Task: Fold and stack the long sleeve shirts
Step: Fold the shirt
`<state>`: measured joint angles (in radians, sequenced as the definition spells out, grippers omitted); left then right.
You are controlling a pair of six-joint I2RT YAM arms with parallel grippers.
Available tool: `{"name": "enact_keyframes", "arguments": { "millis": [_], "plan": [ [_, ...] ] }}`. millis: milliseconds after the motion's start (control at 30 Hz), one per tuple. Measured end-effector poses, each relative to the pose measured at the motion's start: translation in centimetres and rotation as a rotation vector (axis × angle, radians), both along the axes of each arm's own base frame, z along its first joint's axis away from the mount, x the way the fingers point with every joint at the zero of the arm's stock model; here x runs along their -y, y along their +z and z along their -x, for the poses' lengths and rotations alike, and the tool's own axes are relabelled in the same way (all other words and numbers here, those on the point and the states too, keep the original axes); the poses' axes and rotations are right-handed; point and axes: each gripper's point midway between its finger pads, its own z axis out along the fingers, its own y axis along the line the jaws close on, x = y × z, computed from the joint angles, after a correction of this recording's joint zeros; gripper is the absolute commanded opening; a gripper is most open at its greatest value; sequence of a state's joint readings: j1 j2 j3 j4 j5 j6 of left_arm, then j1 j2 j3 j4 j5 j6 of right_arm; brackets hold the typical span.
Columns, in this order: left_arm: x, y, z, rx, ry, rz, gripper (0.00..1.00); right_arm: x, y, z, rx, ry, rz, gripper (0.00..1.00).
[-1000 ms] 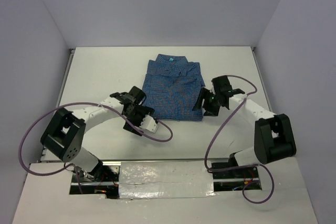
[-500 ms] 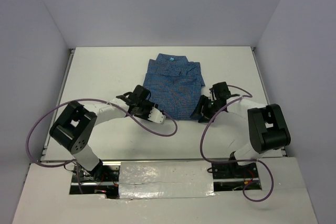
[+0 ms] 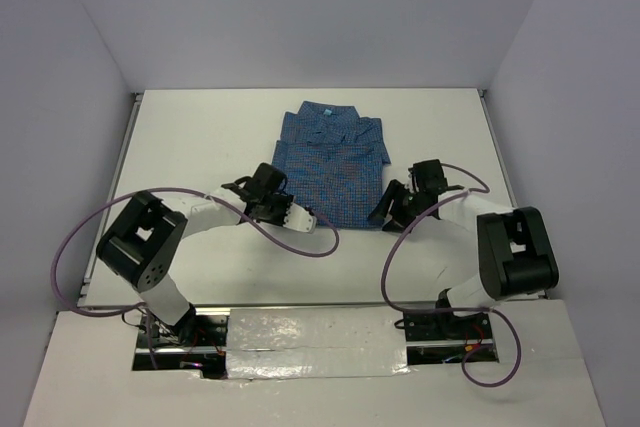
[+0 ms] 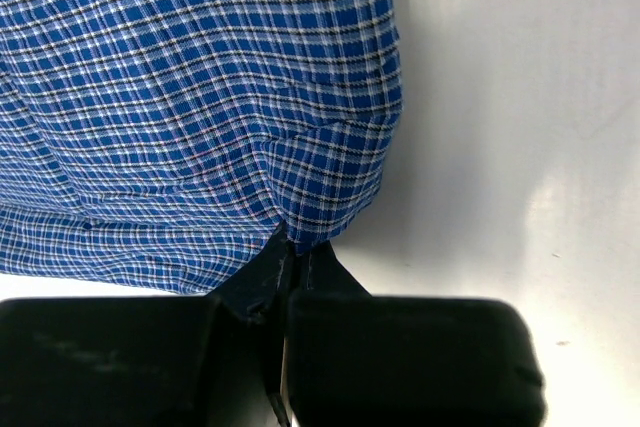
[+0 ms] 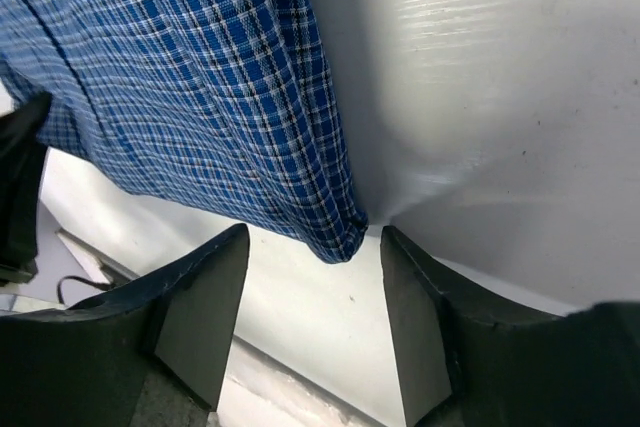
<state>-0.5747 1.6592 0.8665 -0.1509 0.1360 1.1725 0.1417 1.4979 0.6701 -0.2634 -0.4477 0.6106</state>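
Note:
A blue checked long sleeve shirt point(image 3: 331, 160) lies folded on the white table point(image 3: 200, 137), collar toward the far side. My left gripper point(image 3: 284, 207) is at its near left corner, and in the left wrist view the jaws point(image 4: 293, 250) are shut on a pinch of that corner of the shirt point(image 4: 190, 87). My right gripper point(image 3: 389, 211) sits at the near right corner. In the right wrist view it point(image 5: 312, 282) is open, with the shirt's corner point(image 5: 338, 232) hanging just beyond the tips of its two fingers point(image 5: 205, 302), touching neither.
Purple cables point(image 3: 310, 247) loop from both wrists over the table in front of the shirt. Grey walls point(image 3: 80, 67) enclose the table on three sides. The arm bases and a taped strip point(image 3: 310, 332) run along the near edge.
My left gripper has moved in to the shirt's near left corner and shut on it. My right gripper has come down at the near right corner and is open.

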Motion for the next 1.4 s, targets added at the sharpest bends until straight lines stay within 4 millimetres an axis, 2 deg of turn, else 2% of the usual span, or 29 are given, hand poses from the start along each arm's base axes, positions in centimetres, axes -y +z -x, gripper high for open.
{"name": "enact_keyframes", "arguments": {
  "millis": [133, 167, 233, 267, 333, 367, 400, 433, 600, 767, 867, 1033, 1100, 1267, 1400],
  "plan": [
    [0.0, 0.0, 0.3, -0.007, -0.004, 0.004, 0.00, 0.0, 0.0, 0.1, 0.016, -0.025, -0.017, 0.60],
    [0.1, 0.0, 0.4, -0.007, -0.004, 0.004, 0.00, -0.1, 0.0, 0.0, 0.018, -0.028, -0.023, 0.54],
    [0.1, 0.0, 0.4, -0.008, -0.003, 0.005, 0.00, -0.3, -0.3, -0.1, 0.015, -0.029, -0.036, 0.49],
    [0.2, 0.0, 0.5, -0.011, 0.000, 0.007, 0.00, -0.6, -0.4, -0.2, 0.011, -0.026, -0.053, 0.40],
    [0.2, 0.0, 0.5, -0.016, 0.010, 0.012, 0.00, -0.9, -0.7, -0.4, 0.009, -0.021, -0.069, 0.28],
    [0.2, 0.0, 0.5, -0.017, 0.012, 0.013, 0.00, -1.0, -0.8, -0.4, 0.004, -0.024, -0.077, 0.18],
    [0.2, 0.0, 0.5, -0.017, 0.012, 0.013, 0.00, -1.0, -1.0, -0.3, 0.006, -0.024, -0.078, 0.12],
    [0.2, 0.0, 0.5, -0.017, 0.012, 0.013, 0.00, -0.9, -1.2, -0.1, 0.001, -0.030, -0.078, 0.02],
    [0.0, 0.2, 1.3, -0.039, 0.008, 0.007, 0.00, -0.6, -1.0, 0.0, 0.008, -0.041, -0.057, 0.00],
    [-0.6, 1.3, 4.1, -0.150, 0.038, 0.003, 0.00, -0.5, 0.9, 1.6, 0.029, -0.023, -0.009, 0.00],
    [-0.7, 3.0, 6.2, -0.242, 0.075, -0.010, 0.00, -1.4, 3.0, 4.1, 0.058, 0.039, 0.034, 0.00],
    [-1.7, 6.8, 10.9, -0.355, 0.089, -0.024, 0.00, -3.1, 6.4, 10.2, 0.052, 0.164, 0.094, 0.00],
    [-2.4, 9.2, 13.3, -0.375, 0.061, -0.011, 0.00, -3.3, 7.8, 12.8, 0.041, 0.196, 0.086, 0.00],
    [-2.2, 15.7, 17.3, -0.352, -0.044, 0.128, 0.00, -3.5, 11.4, 17.8, 0.008, 0.249, 0.036, 0.00],
    [-2.1, 19.3, 20.1, -0.381, -0.088, 0.233, 0.00, -3.6, 15.5, 20.0, -0.004, 0.304, 0.012, 0.00]
  ]
}}
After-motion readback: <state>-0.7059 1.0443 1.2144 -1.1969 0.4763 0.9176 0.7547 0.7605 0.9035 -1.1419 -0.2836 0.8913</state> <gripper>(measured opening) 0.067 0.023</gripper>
